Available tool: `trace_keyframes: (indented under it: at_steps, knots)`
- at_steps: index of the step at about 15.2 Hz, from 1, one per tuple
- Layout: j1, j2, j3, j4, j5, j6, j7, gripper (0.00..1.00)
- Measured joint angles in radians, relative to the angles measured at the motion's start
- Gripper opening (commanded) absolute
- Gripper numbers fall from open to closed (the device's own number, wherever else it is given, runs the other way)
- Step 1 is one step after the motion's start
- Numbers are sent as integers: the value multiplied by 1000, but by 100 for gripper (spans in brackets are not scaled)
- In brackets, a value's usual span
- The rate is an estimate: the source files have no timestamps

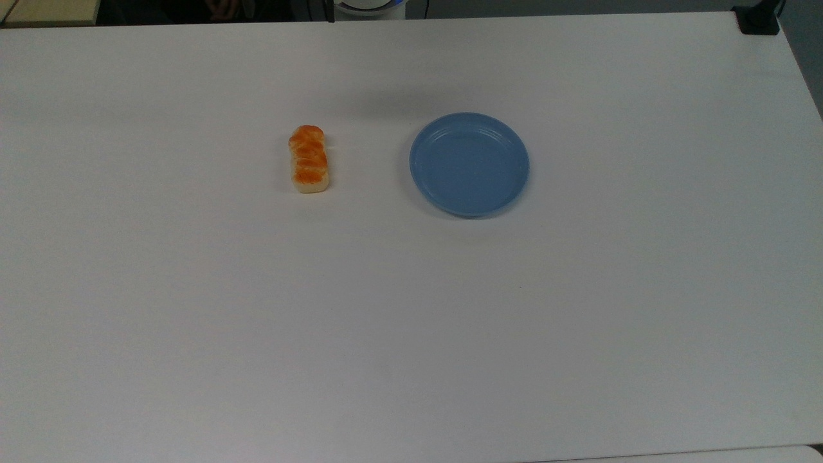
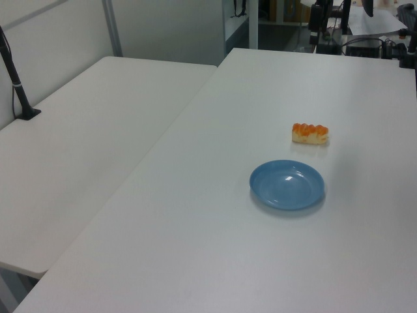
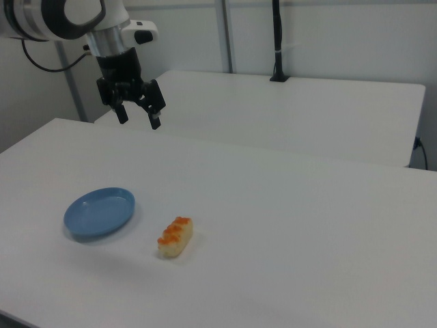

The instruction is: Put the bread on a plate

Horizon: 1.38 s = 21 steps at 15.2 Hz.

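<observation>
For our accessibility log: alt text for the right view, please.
A robot gripper, fingers open, hangs high above a white table. Below it sits an empty blue plate, with a small bread loaf lying just to the right view's right, apart from it.

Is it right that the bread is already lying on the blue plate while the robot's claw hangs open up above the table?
Not quite. The bread lies on the white table, beside the plate and apart from it, as the top view shows; the plate is empty. The rest holds: in the right view the gripper hangs open above the table.
</observation>
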Motion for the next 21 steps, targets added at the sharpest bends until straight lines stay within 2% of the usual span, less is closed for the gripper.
trace_keyframes:
  at_steps: [17, 21]
  knots:
    - [-22, 0, -1, -4, 5, -45, -32, 100]
    - [-39, 2, -1, -71, 12, -32, -34, 100]
